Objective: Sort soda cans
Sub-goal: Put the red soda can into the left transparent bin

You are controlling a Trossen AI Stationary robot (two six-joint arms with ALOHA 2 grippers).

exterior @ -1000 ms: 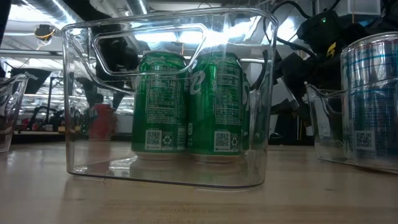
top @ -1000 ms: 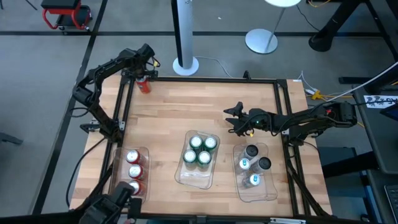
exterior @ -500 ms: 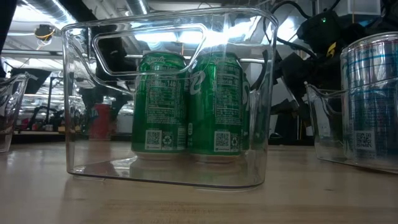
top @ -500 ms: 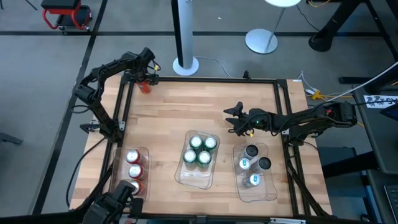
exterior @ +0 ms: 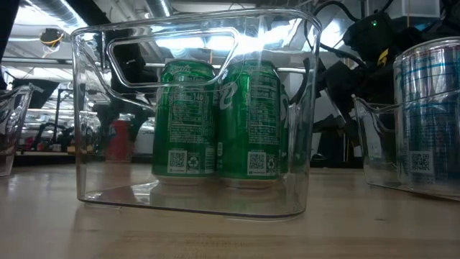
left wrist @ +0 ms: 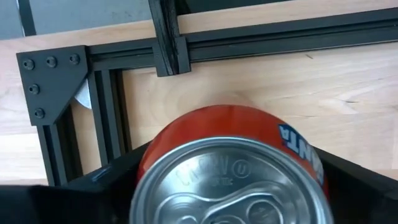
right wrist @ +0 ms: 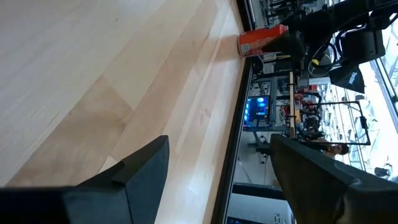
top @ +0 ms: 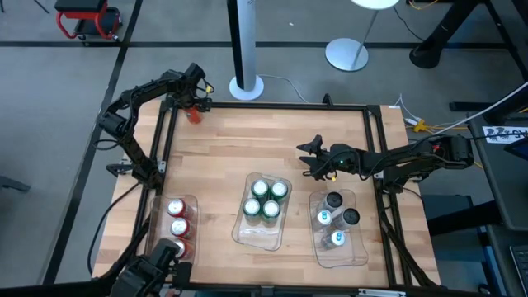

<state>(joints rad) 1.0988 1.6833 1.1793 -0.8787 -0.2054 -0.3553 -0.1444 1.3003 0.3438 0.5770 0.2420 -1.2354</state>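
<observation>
Eleven of twelve cans appear to be binned; one is outstanding.

- Left tray [top: 158,216], near the counter's [top: 247,148] front-left edge: three red cans [top: 177,227] in a row. Partly hidden at the front by dark equipment. One slot judged open.
- Middle tray [top: 238,231]: four green cans [top: 266,199] in a tight square. Seen at counter level as two green cans side by side [exterior: 215,119] behind the clear wall. Judged complete.
- Right tray [top: 363,254]: four silver-grey cans [top: 337,217] with dark or teal marks, loosely grouped. Judged complete.
- Last red can [top: 192,113]: upright at the far-left corner of the counter, just beside the black frame rail, well apart from its tray.
- Left pincer [top: 195,102]: at that corner, over the can. Wrist view shows the can's silver top [left wrist: 230,180] between the two dark fingers, which flank its sides. Whether they press the can or stand just clear of it cannot be told.
- Right pincer [top: 307,152]: waiting above bare counter, beyond the right tray. Fingers [right wrist: 134,174] parted, nothing between them.

Remaining, as judged: secure the red can, carry it along the left side, set it in the left tray.
</observation>
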